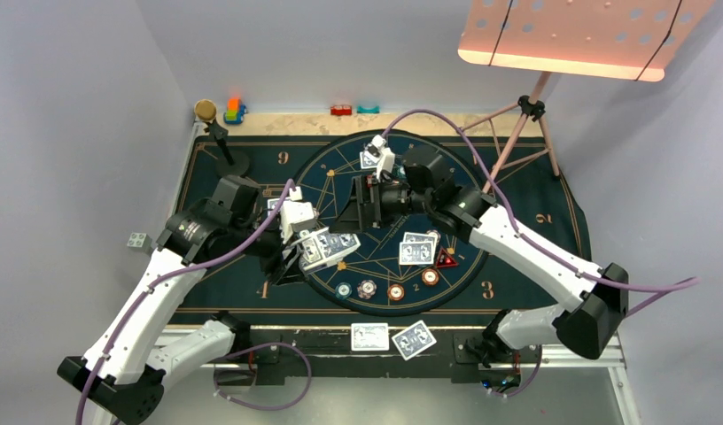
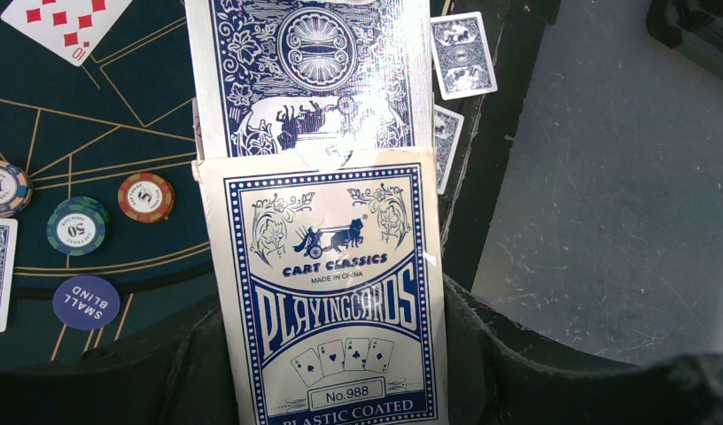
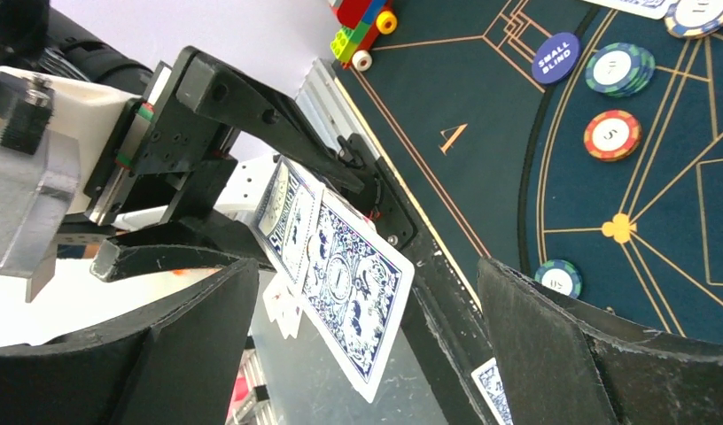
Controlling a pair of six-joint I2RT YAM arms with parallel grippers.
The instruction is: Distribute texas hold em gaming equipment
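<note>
My left gripper (image 1: 307, 254) is shut on a white-and-blue playing card box (image 2: 327, 292), held above the near left of the round layout. A blue-backed card (image 2: 309, 71) sticks out of the box's open end. My right gripper (image 1: 353, 212) is open. Its wide-apart fingers (image 3: 535, 336) stand on either side of that protruding card (image 3: 353, 297) without touching it. More cards lie on the mat (image 1: 417, 249), at the far side (image 1: 369, 159) and on the near edge (image 1: 369, 336). Chips (image 1: 368, 288) and a red triangular marker (image 1: 445, 258) sit at the near rim.
A black stand with a cork top (image 1: 207, 115) and toy blocks (image 1: 235, 111) are at the far left. A tripod with a pink perforated tray (image 1: 571, 35) stands at the far right. A face-up ten of diamonds (image 2: 66, 22) and a Small Blind chip (image 2: 86, 302) lie on the mat.
</note>
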